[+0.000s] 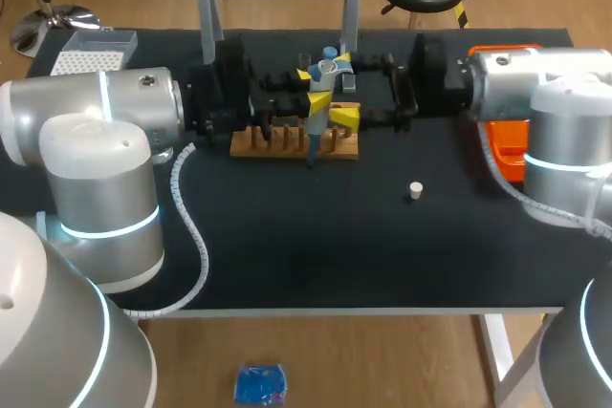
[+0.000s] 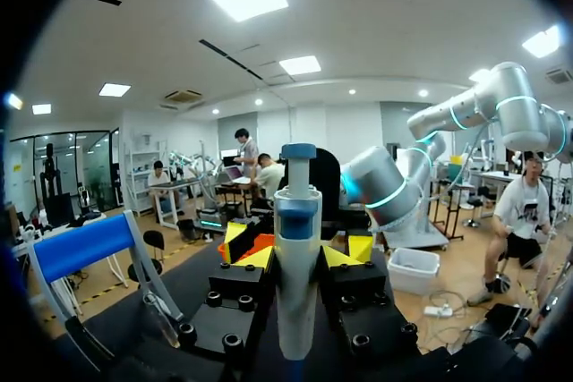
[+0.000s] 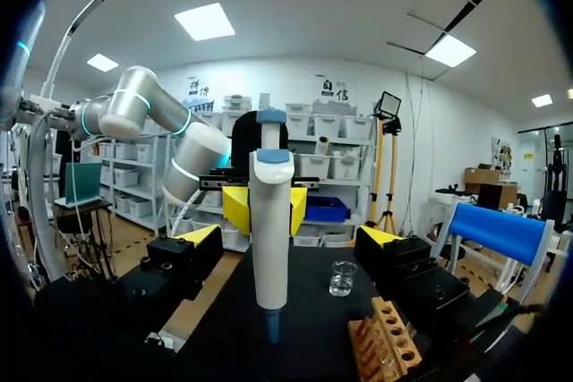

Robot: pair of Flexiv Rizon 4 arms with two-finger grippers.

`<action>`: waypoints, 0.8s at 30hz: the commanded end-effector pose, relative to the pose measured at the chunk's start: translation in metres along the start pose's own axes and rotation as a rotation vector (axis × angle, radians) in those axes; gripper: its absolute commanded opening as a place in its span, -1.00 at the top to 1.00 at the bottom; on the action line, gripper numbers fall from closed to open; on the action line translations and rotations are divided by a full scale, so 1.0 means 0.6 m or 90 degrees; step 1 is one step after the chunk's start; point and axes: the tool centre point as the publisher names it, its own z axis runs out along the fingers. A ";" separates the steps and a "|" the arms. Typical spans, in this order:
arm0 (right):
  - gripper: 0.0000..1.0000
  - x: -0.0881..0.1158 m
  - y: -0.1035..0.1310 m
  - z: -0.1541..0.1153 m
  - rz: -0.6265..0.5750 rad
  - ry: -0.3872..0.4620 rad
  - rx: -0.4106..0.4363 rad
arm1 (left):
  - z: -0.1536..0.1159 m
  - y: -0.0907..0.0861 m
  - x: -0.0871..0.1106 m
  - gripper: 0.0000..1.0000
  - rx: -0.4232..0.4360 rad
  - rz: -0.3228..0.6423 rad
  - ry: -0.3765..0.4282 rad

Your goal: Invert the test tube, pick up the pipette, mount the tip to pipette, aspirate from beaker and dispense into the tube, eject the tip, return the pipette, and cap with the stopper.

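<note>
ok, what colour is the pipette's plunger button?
The plunger button is blue, on the white pipette; clearest in left wrist view.

The left arm (image 1: 100, 164) and right arm (image 1: 564, 131) are silver-grey round links with white caps, glowing white-cyan rings and 1 ribbed white cable (image 1: 196, 226) each. The left pincer (image 2: 297, 257) and right pincer (image 3: 291, 237) are black blocks with round screws (image 2: 224, 343) and yellow wedge tips (image 3: 204, 234).

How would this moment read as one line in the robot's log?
left pincer: shut on pipette | right pincer: open, facing pipette | stopper: on table
</note>
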 end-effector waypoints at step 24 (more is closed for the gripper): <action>-1.00 -0.220 0.029 -0.135 -0.008 -0.197 0.158 | 0.000 0.001 0.001 1.00 0.001 0.000 -0.001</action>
